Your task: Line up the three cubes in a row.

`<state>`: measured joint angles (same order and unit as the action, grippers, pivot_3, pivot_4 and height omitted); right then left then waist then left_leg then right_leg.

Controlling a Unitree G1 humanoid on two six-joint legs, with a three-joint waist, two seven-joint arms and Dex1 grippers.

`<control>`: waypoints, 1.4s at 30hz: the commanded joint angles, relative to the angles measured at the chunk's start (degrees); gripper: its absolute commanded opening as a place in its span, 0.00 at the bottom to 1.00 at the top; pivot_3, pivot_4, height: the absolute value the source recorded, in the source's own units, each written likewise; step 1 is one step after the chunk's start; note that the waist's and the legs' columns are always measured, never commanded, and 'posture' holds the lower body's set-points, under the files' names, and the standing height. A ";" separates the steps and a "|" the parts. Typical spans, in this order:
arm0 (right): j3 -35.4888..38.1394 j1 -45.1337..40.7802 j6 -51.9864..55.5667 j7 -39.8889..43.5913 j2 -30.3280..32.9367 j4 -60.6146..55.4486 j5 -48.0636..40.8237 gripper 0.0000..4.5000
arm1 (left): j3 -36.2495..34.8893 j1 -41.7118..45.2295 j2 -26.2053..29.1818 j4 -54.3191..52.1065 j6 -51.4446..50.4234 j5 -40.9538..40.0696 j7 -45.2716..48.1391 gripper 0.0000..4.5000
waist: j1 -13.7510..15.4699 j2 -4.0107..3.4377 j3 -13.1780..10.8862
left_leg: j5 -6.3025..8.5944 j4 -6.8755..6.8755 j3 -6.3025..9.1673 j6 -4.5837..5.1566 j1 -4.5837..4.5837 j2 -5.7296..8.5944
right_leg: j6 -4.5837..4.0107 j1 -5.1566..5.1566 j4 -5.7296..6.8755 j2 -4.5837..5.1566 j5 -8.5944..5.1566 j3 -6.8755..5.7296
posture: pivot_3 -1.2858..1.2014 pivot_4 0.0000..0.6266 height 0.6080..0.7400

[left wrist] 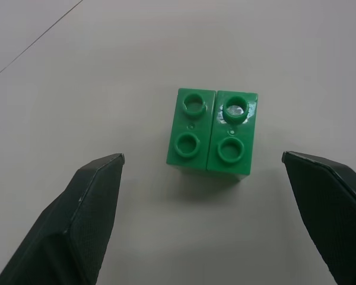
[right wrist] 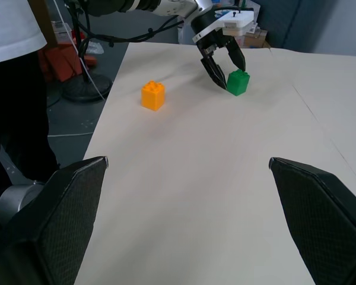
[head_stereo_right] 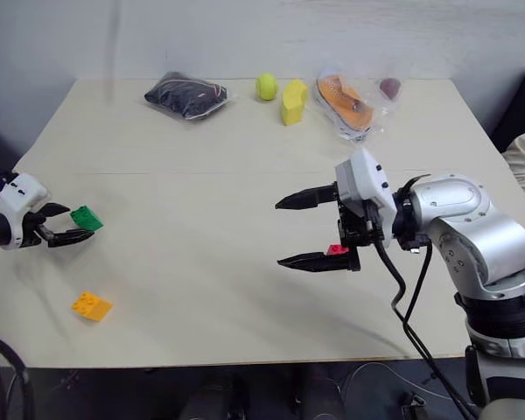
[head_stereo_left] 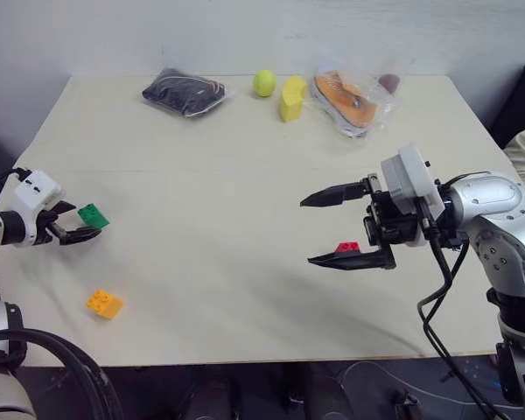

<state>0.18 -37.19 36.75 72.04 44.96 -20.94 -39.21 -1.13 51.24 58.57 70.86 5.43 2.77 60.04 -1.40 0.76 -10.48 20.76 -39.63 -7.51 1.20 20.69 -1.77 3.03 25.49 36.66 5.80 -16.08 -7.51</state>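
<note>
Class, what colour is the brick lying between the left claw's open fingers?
Green; the left wrist view shows it best.

My green cube [head_stereo_left: 93, 215] sits upright at far left, orange-yellow cube [head_stereo_left: 104, 304] nearer, red cube [head_stereo_left: 347, 247] well right.

Far table [head_stereo_left: 245, 192] edge: dark bag [head_stereo_left: 184, 92], ball [head_stereo_left: 263, 83], yellow block [head_stereo_left: 291, 98], clear bag [head_stereo_left: 350, 101] (orange contents).

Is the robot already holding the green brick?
No, the green brick sits on the table between the open left gripper's fingers, untouched.
</note>
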 commanded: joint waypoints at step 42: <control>10.73 22.37 -18.41 6.47 14.82 12.14 11.64 1.00 | 20.69 -8.42 -21.50 -80.04 -41.65 -12.41 8.09 0.33 | 1.79 0.08 -0.04 | -0.01 -0.67 0.47 0.05 0.33 0.04 | 0.06 -0.13 0.21 -0.22 0.04 0.31 | 0.52 0.24 1.00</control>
<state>9.37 -14.97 20.31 78.55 59.10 -9.16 -28.16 18.55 41.53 37.72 -9.81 -35.75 -11.28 70.11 0.39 0.84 -10.52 20.75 -40.30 -7.03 1.24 21.03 -1.73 3.09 25.37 36.87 5.56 -16.04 -7.21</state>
